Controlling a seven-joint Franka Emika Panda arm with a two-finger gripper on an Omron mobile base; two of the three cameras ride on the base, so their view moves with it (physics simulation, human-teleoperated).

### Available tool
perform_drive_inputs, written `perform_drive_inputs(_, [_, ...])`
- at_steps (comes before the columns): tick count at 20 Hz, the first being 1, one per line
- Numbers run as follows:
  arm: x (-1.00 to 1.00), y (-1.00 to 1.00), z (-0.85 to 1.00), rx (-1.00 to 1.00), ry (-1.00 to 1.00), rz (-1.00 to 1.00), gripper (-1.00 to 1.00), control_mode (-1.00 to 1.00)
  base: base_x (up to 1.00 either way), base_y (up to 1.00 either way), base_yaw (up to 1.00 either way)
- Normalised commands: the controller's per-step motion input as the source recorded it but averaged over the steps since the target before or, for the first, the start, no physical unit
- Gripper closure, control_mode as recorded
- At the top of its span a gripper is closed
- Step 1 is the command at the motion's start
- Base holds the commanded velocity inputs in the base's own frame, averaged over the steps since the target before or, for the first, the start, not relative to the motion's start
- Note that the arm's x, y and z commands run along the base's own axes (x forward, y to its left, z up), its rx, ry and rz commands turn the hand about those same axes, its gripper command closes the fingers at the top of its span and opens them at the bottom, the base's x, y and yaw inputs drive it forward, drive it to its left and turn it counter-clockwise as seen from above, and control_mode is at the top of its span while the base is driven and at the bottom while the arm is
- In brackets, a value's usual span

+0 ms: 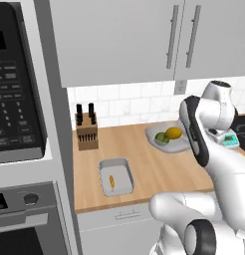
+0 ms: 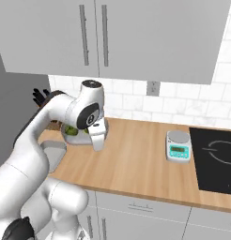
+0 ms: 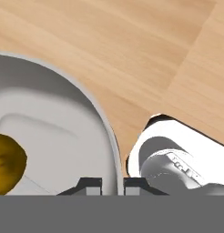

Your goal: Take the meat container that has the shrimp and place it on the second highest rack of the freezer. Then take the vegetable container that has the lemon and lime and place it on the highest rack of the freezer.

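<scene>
The vegetable container [image 1: 159, 134], an oval grey dish, rests at the back of the wooden counter with the lemon [image 1: 173, 133] and lime [image 1: 162, 138] in it. My gripper [image 2: 97, 146] points down at the right edge of the dish [image 2: 75, 139]. In the hand view the gripper [image 3: 113, 184] has its fingers close together, with the dish's rim [image 3: 114, 150] between them and the lemon [image 3: 7, 164] at the left. The meat container [image 1: 116, 177], a rectangular tray, lies near the counter's front edge holding the tiny orange shrimp [image 1: 111, 181]. The freezer is out of view.
A knife block [image 1: 87, 132] stands at the counter's back left beside the wall oven [image 1: 20, 149]. A small scale [image 2: 178, 146] and a black cooktop [image 2: 216, 159] sit to the right. Upper cabinets [image 2: 112, 33] hang overhead.
</scene>
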Motion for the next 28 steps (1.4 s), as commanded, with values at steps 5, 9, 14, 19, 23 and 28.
perform_drive_inputs(5, [-0.69,0.05,0.83,0.05,-0.11,0.17,1.00,-1.00,0.00,0.00,0.00])
perform_drive_inputs(9, [-0.65,0.29,0.67,0.02,-0.07,0.21,1.00,-1.00,0.00,0.00,0.00])
perform_drive_inputs(14, [-0.58,0.42,0.57,0.01,-0.02,0.22,1.00,-1.00,0.00,0.00,0.00])
perform_drive_inputs(19, [-0.52,0.33,0.34,0.00,0.00,0.12,1.00,-1.00,0.00,0.00,0.00])
perform_drive_inputs(23, [-0.74,-0.01,0.08,0.03,0.00,0.06,1.00,-1.00,0.00,0.00,0.00])
perform_drive_inputs(28, [-0.54,-0.13,0.00,0.05,0.00,0.03,1.00,-1.00,0.00,0.00,0.00])
